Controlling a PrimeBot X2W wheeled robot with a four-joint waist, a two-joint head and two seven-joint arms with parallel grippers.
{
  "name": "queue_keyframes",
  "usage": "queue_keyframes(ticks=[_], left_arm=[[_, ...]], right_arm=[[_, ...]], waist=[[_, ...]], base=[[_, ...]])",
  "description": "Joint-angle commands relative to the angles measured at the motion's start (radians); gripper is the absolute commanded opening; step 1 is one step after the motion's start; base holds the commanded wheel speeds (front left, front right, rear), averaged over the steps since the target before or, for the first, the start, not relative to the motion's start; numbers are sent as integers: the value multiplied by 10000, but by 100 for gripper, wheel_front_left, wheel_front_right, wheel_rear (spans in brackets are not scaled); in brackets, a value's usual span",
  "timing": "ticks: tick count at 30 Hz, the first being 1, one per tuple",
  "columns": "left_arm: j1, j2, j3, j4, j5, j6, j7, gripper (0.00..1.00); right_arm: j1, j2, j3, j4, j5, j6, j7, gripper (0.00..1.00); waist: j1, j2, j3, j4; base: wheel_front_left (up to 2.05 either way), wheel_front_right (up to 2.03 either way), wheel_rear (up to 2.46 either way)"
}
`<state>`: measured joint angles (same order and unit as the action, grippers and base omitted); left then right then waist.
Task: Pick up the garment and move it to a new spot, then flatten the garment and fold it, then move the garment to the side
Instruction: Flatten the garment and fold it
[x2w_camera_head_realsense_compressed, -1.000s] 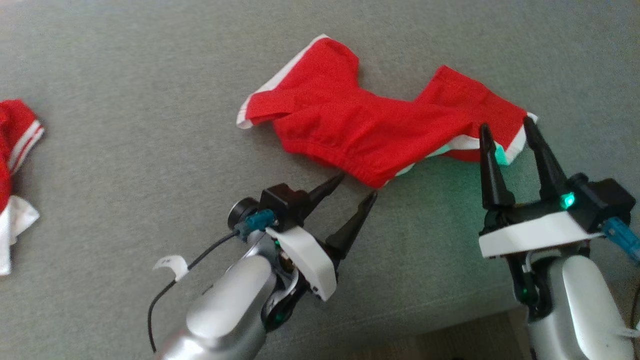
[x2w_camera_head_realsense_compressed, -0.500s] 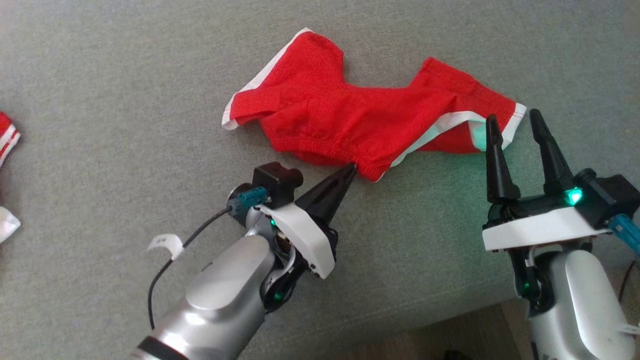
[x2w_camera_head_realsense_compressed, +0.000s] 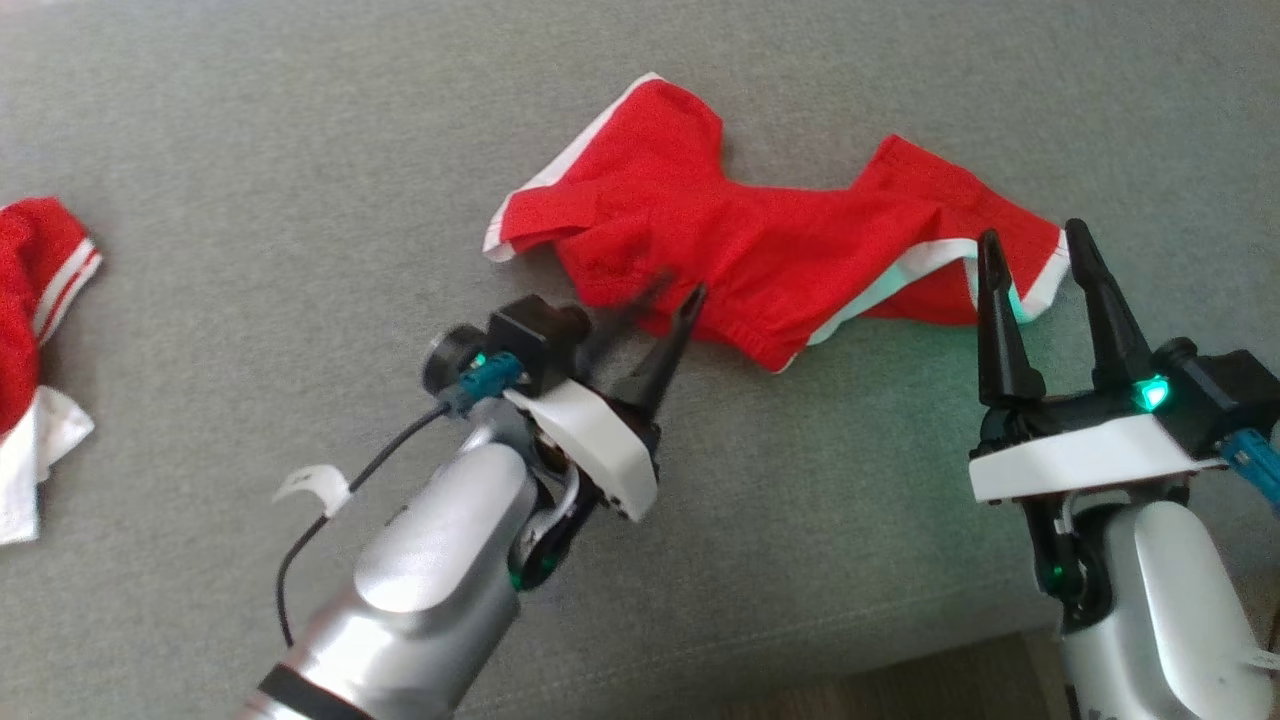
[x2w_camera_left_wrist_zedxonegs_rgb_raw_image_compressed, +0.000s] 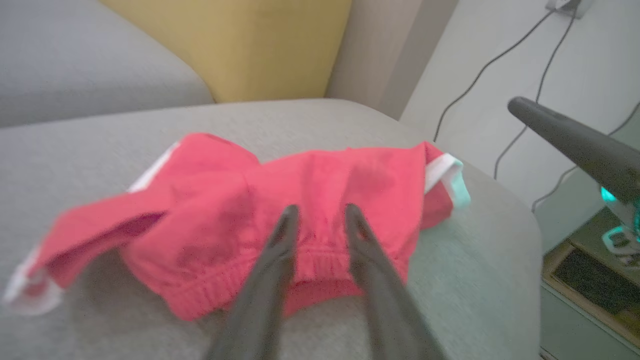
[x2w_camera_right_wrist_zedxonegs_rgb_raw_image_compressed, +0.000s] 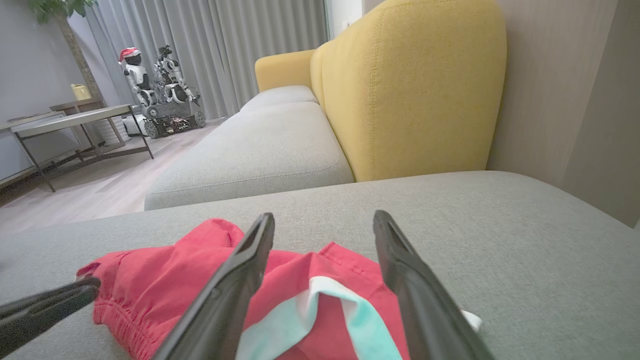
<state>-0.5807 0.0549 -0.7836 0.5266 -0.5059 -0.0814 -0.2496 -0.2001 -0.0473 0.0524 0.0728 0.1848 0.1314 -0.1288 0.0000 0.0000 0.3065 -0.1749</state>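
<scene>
The garment (x2w_camera_head_realsense_compressed: 760, 240) is a pair of red shorts with white trim, lying crumpled on the grey sofa cushion (x2w_camera_head_realsense_compressed: 250, 150). My left gripper (x2w_camera_head_realsense_compressed: 680, 288) is at its near elastic waistband, fingers blurred and a narrow gap apart. In the left wrist view the left gripper (x2w_camera_left_wrist_zedxonegs_rgb_raw_image_compressed: 320, 209) has both tips over the waistband of the garment (x2w_camera_left_wrist_zedxonegs_rgb_raw_image_compressed: 210, 200), with gathered fabric showing between them. My right gripper (x2w_camera_head_realsense_compressed: 1030, 240) stands open at the garment's right leg hem. The right wrist view shows the right gripper (x2w_camera_right_wrist_zedxonegs_rgb_raw_image_compressed: 324, 215) wide apart above the white-trimmed hem of the garment (x2w_camera_right_wrist_zedxonegs_rgb_raw_image_compressed: 150, 270).
Another red and white piece of clothing (x2w_camera_head_realsense_compressed: 30, 300) lies at the cushion's far left. The cushion's front edge and wooden floor (x2w_camera_head_realsense_compressed: 950, 680) run along the lower right. A yellow backrest (x2w_camera_right_wrist_zedxonegs_rgb_raw_image_compressed: 410, 90) rises behind the cushion. Cables (x2w_camera_left_wrist_zedxonegs_rgb_raw_image_compressed: 500, 55) hang on the wall.
The left gripper, wide open a second ago and shut half a second ago, now has its fingers slightly parted and farther forward over the waistband. The head camera has shifted. The right gripper stays open.
</scene>
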Motion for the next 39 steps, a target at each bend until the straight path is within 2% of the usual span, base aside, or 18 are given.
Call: queue_keyframes(ticks=[1,8,16,23,39], left_arm=[[-129,100,548,-559,310,218,-121,100],[555,805,1861,-1894,1419,1435,-121,100],[1831,1532,3463,-3118,1693,2341,-121,100],[3073,1905,4485,-3847,1673,2641,-122,100],[4878,2057,5111,-4451,1566,2972,-122,100]], right_arm=[[-87,-30,150,-358,-35,-7,-1,100],[49,-30,35,-416,-196,-7,123,100],[257,-30,50,-455,-373,-7,318,100],[482,-30,78,-429,-500,-7,478,100],[1061,-30,296,-547,-756,-7,807,100]], waist=[[0,0,-101,134],[0,0,-455,599],[0,0,-860,1087],[0,0,-1193,1375],[0,0,-1927,1570]], base=[[0,0,0],[0,0,0],[0,0,0],[0,0,0],[0,0,0]])
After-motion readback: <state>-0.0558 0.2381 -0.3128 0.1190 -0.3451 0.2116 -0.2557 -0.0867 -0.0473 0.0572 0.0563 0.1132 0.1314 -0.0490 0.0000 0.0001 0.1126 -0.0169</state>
